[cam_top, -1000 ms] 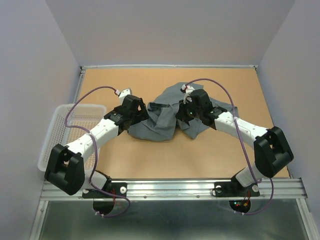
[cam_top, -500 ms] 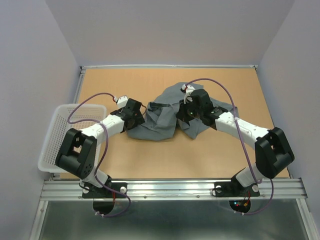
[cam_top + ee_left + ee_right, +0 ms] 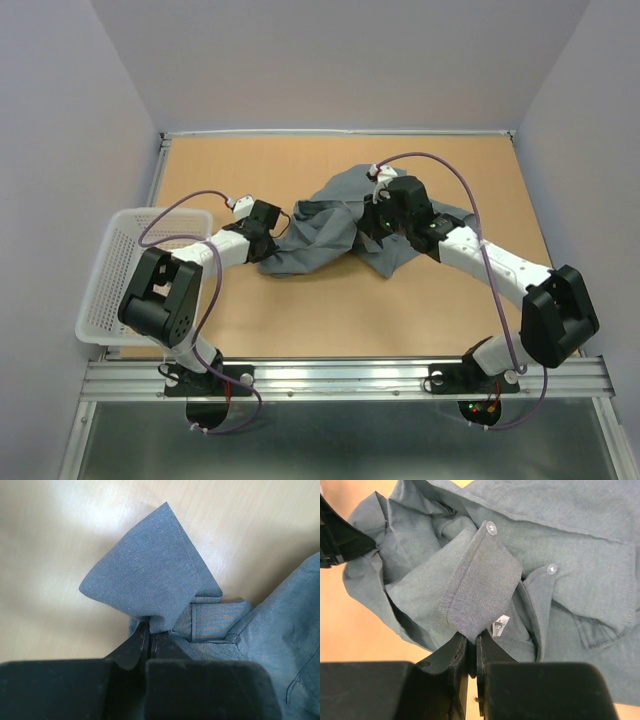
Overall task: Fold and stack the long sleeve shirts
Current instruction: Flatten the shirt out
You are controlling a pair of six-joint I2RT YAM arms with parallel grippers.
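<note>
The crumpled mid-grey button-up cloth shirt is lying mid-table on the tan wooden tabletop, the left gripper clamping a folded corner at its left edge and the right gripper clamping a buttoned flap near its centre; spreading it well is likely calling for slow, even pulls apart.

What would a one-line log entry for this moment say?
stage: grasping | left gripper: shut on shirt edge | right gripper: shut on buttoned flap | shirt: crumpled on table, not folded

You have one grey shirt, one white mesh basket and one table. You count two grippers, the left gripper and the right gripper, and two pale buttons.
</note>
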